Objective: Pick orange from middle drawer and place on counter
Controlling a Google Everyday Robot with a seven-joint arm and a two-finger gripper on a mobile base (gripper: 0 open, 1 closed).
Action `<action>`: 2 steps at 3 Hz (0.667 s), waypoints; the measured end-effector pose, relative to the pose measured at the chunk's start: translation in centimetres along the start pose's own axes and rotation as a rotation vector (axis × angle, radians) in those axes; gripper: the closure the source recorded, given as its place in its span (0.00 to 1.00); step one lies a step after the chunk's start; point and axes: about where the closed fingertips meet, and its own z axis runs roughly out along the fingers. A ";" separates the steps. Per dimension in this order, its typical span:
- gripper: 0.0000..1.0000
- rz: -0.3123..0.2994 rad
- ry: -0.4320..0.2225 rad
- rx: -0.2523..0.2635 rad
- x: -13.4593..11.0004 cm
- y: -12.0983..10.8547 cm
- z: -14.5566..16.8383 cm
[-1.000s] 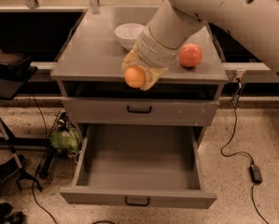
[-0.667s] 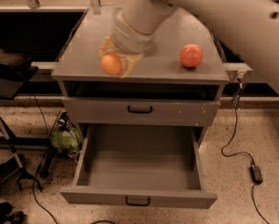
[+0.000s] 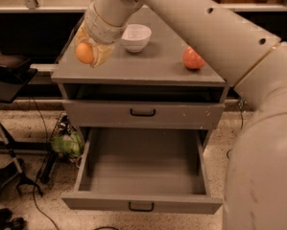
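Gripping the orange [image 3: 84, 52] between its closed fingers, the gripper [image 3: 90, 55] hangs over the front left corner of the counter [image 3: 152, 70]; whether the fruit touches the top I cannot tell. A white bowl [image 3: 136, 36] sits just to its right and a red-orange ball [image 3: 194, 58] lies well apart near the right rim. Below, the middle drawer [image 3: 142, 176] stands pulled out, and the upper drawer [image 3: 104, 113] is shut.

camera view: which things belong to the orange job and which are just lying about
Job: small round yellow-orange fruit, held by the hand above the left side of the flat grey counter; open grey middle drawer.
Lying about: white bowl, red-orange ball, both on the counter.
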 end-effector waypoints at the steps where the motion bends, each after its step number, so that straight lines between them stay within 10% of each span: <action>1: 1.00 0.153 -0.023 0.043 1.5 -2.1 3.3; 2: 1.00 0.294 -0.010 0.059 2.7 -4.2 5.9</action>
